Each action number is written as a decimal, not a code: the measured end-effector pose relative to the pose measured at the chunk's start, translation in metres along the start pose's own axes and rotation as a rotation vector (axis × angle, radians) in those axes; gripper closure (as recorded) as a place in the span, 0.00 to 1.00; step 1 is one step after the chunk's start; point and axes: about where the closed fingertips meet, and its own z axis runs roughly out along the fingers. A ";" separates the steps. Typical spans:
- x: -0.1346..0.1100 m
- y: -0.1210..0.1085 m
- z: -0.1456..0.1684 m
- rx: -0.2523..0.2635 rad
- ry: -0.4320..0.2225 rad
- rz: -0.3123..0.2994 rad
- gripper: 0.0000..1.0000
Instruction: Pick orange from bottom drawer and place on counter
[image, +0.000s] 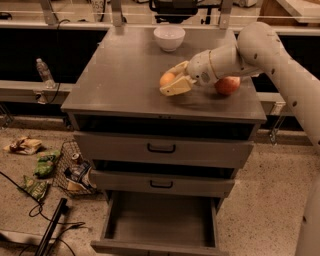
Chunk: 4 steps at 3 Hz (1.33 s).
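My gripper (172, 82) reaches in from the right over the counter (125, 80) and is opening to let go of the orange (167, 79), a small round orange fruit between the pale fingers (173, 88) on the counter's middle. The red-and-yellow apple (227, 86) lies on the counter behind the arm, to the right. The bottom drawer (160, 220) stands pulled open below, and its grey floor is bare.
A white bowl (169, 37) stands at the back of the counter. The two upper drawers (161, 148) are shut. A wire basket (70, 170), snack bags (35, 185) and cables lie on the floor at the left. A plastic bottle (43, 72) stands on the left ledge.
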 end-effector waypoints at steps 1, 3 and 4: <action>0.007 -0.004 0.003 -0.005 0.041 0.029 0.20; 0.016 -0.002 0.006 -0.002 0.091 0.035 0.00; 0.008 0.003 -0.001 0.015 0.062 0.004 0.00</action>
